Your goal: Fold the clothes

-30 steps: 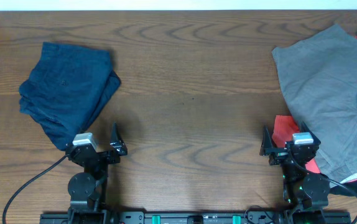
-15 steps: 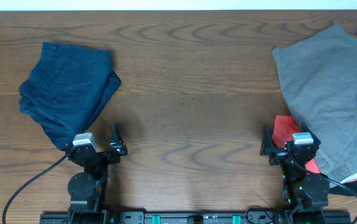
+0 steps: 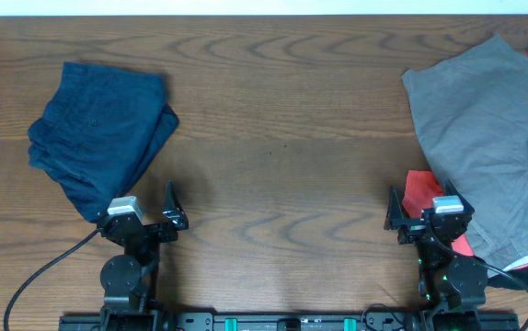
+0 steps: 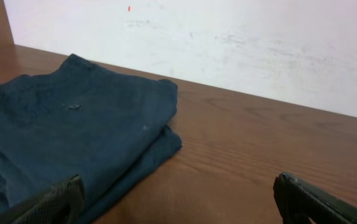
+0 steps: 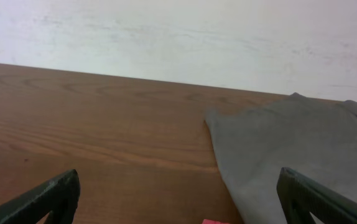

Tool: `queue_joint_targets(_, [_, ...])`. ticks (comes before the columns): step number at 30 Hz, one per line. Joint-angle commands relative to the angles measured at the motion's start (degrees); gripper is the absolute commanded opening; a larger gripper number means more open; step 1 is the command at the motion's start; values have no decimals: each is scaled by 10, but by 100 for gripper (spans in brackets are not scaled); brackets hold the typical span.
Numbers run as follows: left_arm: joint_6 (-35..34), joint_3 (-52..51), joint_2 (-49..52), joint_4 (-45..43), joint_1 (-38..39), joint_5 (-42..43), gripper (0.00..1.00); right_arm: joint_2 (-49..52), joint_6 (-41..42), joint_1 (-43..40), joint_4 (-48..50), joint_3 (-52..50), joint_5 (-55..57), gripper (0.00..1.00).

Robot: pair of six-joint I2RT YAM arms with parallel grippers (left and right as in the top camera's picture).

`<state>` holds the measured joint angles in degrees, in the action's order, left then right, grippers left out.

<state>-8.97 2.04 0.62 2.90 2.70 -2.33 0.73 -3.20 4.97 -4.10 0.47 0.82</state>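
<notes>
The grey shorts lie spread at the table's right side, also in the right wrist view. A red T-shirt peeks out from under them by the right arm. A dark navy garment lies folded at the left, also in the left wrist view. My left gripper is open and empty near the navy garment's near corner. My right gripper is open and empty beside the red T-shirt.
A white wall runs behind the table's far edge. Bare wooden tabletop lies between the two garments. Black cables trail from both grippers at the front edge.
</notes>
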Motion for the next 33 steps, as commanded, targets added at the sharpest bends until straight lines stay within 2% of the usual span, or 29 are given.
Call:
queue_joint_targets(1, [6, -18, -3, 9, -3, -7, 98, -2, -5, -12, -2, -2, -4, 99])
queue_joint_targets(20, [6, -18, -3, 9, -3, -7, 98, -2, -3, -12, 0, -2, -28, 99])
queue_joint_targets(25, [6, -18, -3, 9, -3, -7, 98, -1, 121, -12, 0, -2, -29, 99])
queue_joint_targets(31, [5, -18, -3, 7, -3, 29, 98, 15, 130, -12, -9, 8, -75, 99])
queue_joint_targets(33, [5, -13, -3, 10, -3, 66, 98, 26, 130, -12, -24, 18, -70, 99])
